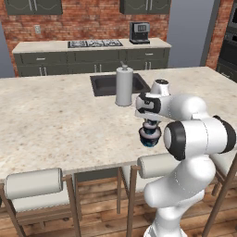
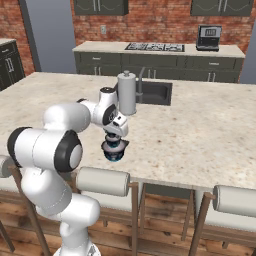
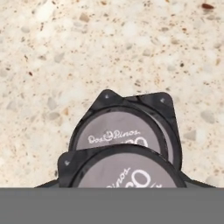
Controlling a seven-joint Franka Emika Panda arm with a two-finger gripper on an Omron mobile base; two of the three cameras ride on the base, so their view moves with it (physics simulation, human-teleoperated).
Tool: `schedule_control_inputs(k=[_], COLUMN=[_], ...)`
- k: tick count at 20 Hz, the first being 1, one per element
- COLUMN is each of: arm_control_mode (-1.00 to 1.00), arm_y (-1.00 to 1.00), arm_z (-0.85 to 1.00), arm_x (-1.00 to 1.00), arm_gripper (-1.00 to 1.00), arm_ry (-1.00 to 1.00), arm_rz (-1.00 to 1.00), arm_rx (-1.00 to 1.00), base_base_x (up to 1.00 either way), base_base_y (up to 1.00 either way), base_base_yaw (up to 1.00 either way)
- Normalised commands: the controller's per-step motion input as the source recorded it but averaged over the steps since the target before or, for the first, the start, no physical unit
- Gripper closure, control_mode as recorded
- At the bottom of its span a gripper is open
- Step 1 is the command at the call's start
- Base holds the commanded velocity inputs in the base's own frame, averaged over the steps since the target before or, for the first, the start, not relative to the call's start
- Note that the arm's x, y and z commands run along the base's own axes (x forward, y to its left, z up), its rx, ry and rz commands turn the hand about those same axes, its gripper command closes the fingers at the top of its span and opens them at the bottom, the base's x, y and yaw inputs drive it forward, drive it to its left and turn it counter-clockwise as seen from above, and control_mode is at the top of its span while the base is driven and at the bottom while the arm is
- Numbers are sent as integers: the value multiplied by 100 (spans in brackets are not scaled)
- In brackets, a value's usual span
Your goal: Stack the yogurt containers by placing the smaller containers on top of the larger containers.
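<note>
From the left base view, the speckled desk [image 1: 55, 120] stretches out in front of me, with padded stool backs [image 1: 33, 183] tucked under its near edge. Further along sits the dark sink [image 1: 107, 84], and by the middle of its near edge stands the tall grey cylinder [image 1: 124, 86], upright, with a small knob on top. To the right of that, near the front edge of the desk, my gripper [image 1: 150, 126] points straight down over a small stack of yogurt containers [image 1: 150, 135]. The widest cup with the bright blue base [image 2: 114, 155] is at the bottom, resting on the desk, and darker smaller cups sit on it, right under my fingers. My gripper is drawn in, and it appears to be pinching the top of the stack. In the hand view, three round dark-rimmed lids [image 3: 120, 135] overlap, two with pale printed tops, above the speckled stone.
</note>
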Motion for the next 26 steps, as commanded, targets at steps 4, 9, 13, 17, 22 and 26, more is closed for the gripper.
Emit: schedule_control_inputs(k=[4,9,13,17,22,26], arm_control_mode=[-100,-100,-100,-100,-100,-100], arm_y=[0,0,0,0,0,0], arm_z=[-10,-5,-3,-4,-6,-8], arm_x=[4,2,2,4,6,6], arm_gripper=[100,100,100,100,100,100], arm_ry=[0,0,0,1,2,2], arm_rz=[-1,-2,-2,-3,-3,-3], arm_rx=[0,0,0,0,0,0], base_base_x=[0,0,0,0,0,0], base_base_y=[0,0,0,0,0,0], base_base_yaw=[0,0,0,0,0,0])
